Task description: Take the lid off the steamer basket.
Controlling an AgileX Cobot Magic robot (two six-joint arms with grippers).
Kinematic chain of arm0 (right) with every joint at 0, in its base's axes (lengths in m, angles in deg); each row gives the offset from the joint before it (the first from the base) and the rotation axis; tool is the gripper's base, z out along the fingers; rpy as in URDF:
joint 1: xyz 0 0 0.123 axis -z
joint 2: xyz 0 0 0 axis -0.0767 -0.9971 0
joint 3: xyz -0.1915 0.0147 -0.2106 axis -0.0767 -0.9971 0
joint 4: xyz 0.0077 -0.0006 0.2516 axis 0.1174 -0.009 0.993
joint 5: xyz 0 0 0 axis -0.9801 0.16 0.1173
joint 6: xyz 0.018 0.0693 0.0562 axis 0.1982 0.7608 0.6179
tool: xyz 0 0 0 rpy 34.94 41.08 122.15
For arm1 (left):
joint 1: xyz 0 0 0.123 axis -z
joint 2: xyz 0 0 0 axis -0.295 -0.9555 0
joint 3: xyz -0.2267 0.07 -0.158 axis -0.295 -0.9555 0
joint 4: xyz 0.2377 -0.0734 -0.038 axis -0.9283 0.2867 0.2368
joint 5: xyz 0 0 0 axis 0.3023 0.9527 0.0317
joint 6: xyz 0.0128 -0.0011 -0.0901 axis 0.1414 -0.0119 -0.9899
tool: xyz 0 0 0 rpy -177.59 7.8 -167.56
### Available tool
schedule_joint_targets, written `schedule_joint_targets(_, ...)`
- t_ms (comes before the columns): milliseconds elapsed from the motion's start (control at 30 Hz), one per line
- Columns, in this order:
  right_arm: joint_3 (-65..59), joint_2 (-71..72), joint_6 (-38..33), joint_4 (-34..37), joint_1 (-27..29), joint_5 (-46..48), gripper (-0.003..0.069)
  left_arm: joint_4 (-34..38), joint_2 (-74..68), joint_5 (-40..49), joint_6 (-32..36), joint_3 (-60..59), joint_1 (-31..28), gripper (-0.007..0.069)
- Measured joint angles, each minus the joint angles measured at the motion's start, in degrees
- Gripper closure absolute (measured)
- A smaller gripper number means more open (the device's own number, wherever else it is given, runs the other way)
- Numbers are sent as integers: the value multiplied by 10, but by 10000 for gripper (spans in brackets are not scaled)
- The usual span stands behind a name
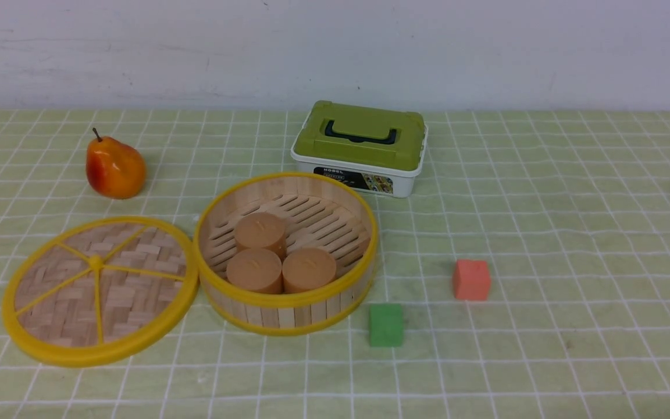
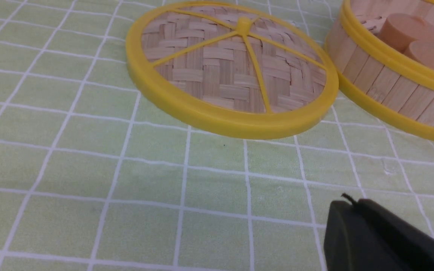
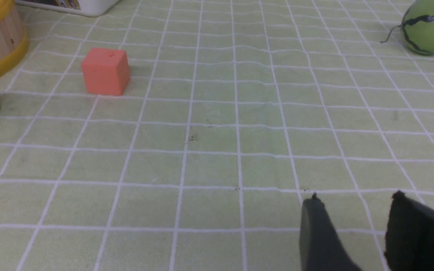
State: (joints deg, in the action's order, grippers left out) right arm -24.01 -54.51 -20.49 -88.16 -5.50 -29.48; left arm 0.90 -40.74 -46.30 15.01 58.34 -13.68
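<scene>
The flat round lid of woven light-wood strips with its yellow plastic rim, spokes and centre knob point(image 1: 99, 290) is lying off the round shallow steamer basket of wooden slats with yellow rims point(image 1: 286, 304), resting on the green, white-checked cloth surface point(image 1: 544, 233) just to the left of the basket, its rim touching or very nearly touching the basket's wall. The basket is sitting open near the middle of the surface, holding three tan, short cylindrical blocks point(image 1: 280, 257) on its slatted floor. My left tool point(image 2: 382, 241) is showing only as a single dark shape at the edge of the left wrist view, hovering over bare cloth near the lid and holding nothing that I can see; its fingers are fully shut. My right tool point(image 3: 356, 229) is hanging over bare cloth with a clear gap between its two dark fingers, gripping nothing. A small orange-red cube point(image 1: 471, 280) and a small green cube point(image 1: 385, 325) are sitting to the right of the basket, the green one close to its wall. Behind the basket, a white rectangular box with an olive-green lid and black handle point(image 1: 360, 146) is standing. An orange-red pear point(image 1: 114, 167) is resting behind the lid, and a round green fruit with dark stripes point(image 3: 430, 26) is lying far off on the right.
</scene>
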Motion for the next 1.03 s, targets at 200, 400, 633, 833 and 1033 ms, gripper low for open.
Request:
schedule_joint_targets(200, 0, 0, 0, 0, 0, 0, 418, 0, 0, 0, 0, 0, 0, 634)
schedule_joint_targets(400, 0, 0, 0, 0, 0, 0, 418, 0, 0, 0, 0, 0, 0, 630)
schedule_joint_targets(633, 0, 0, 0, 0, 0, 0, 418, 0, 0, 0, 0, 0, 0, 624)
schedule_joint_targets(833, 0, 0, 0, 0, 0, 0, 418, 0, 0, 0, 0, 0, 0, 619)
schedule_joint_targets(1033, 0, 0, 0, 0, 0, 0, 418, 0, 0, 0, 0, 0, 0, 616)
